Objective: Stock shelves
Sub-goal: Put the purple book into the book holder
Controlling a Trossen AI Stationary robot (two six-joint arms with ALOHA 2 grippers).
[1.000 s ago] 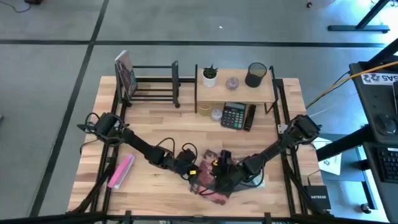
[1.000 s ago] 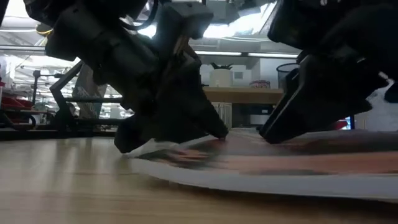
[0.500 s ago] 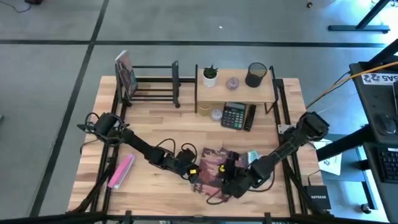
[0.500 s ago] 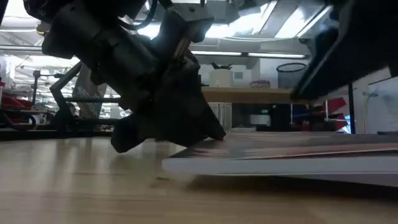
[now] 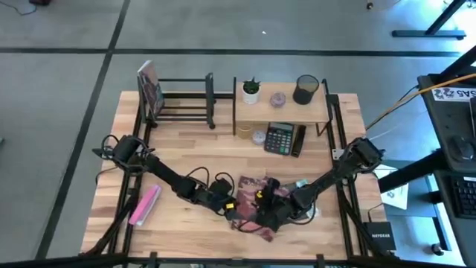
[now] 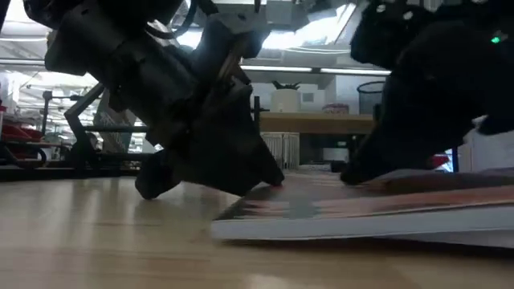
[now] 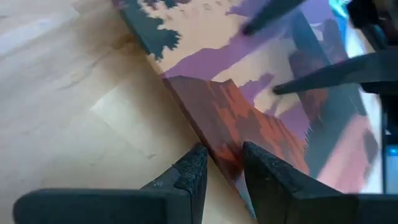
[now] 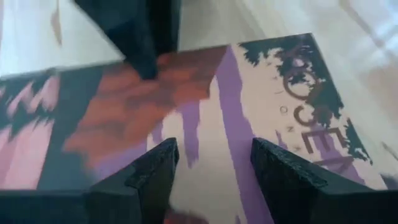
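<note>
1. The left gripper sits low in the centre of the high view, its fingers a narrow gap apart and closed around the edge of a book lying on the table.
2. The right gripper is just right of it, over the same book; its fingers stand well apart above the cover, gripping nothing.
3. In the low view the book lies almost flat at lower right, with both dark grippers pressed down at it.
4. The cover shows purple, red and cream shapes with dark tree outlines.
5. The table is pale wood board; a pink object lies at lower left.
6. At upper left stands the black rack, a book upright at its left end.
7. At upper centre is the wooden shelf, with a small plant and a dark mesh cup on top and a calculator below.
8. Around the table is grey floor; behind it, a lit room.
</note>
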